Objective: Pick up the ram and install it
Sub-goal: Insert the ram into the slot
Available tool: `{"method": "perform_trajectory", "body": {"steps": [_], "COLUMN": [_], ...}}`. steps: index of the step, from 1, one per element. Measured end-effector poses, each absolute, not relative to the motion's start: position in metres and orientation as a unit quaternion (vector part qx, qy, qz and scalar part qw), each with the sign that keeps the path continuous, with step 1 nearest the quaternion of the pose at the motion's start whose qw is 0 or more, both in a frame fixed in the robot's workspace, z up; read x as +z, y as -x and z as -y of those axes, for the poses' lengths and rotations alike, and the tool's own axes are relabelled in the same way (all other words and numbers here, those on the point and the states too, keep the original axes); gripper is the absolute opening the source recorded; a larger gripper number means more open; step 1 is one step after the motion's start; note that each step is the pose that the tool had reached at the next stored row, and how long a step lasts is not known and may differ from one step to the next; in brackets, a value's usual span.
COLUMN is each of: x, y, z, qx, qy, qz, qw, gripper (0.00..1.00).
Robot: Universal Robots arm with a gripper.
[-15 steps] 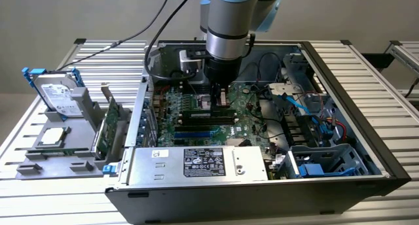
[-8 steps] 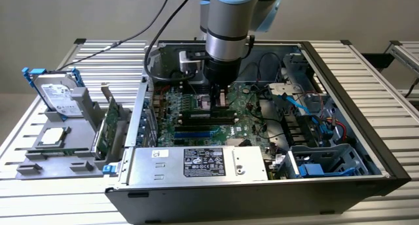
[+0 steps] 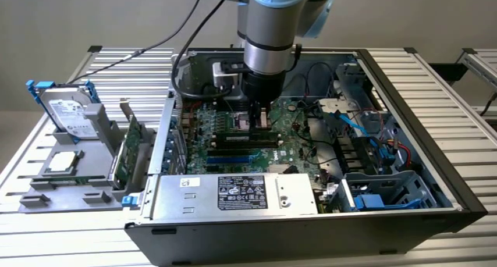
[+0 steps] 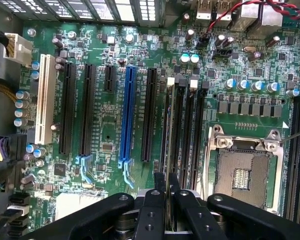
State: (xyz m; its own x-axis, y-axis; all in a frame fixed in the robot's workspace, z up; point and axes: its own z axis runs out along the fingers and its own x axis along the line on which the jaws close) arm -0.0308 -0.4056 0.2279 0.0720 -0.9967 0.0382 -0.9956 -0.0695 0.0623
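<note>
My gripper (image 3: 259,120) reaches down into the open computer case (image 3: 435,156), low over the green motherboard (image 3: 291,127). Its black fingers (image 4: 159,186) are shut on a thin board seen edge-on, the ram (image 4: 166,167). The ram runs in line with the nearest of the black memory slots (image 4: 187,130) beside the CPU socket (image 4: 242,172). I cannot tell whether its lower edge touches the slot. In the exterior view the ram (image 3: 262,123) is a long dark strip reaching out to both sides of the fingertips.
On a grey rack at the exterior view's left stand a hard drive (image 3: 68,113), a processor (image 3: 62,162) and a green expansion card (image 3: 128,148). A metal power supply (image 3: 233,191) fills the case's front. Cables (image 3: 365,127) lie to the exterior view's right. Long expansion slots (image 4: 127,115) flank the memory slots.
</note>
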Motion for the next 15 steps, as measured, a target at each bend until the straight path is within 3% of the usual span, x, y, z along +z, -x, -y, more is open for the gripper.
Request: {"method": "perform_trajectory", "body": {"steps": [15], "x": [0.2239], "y": [0.0308], "z": [0.4056], "qx": [-0.007], "qy": [-0.731], "qz": [0.681], "qw": [0.036], "gripper": [0.14]}}
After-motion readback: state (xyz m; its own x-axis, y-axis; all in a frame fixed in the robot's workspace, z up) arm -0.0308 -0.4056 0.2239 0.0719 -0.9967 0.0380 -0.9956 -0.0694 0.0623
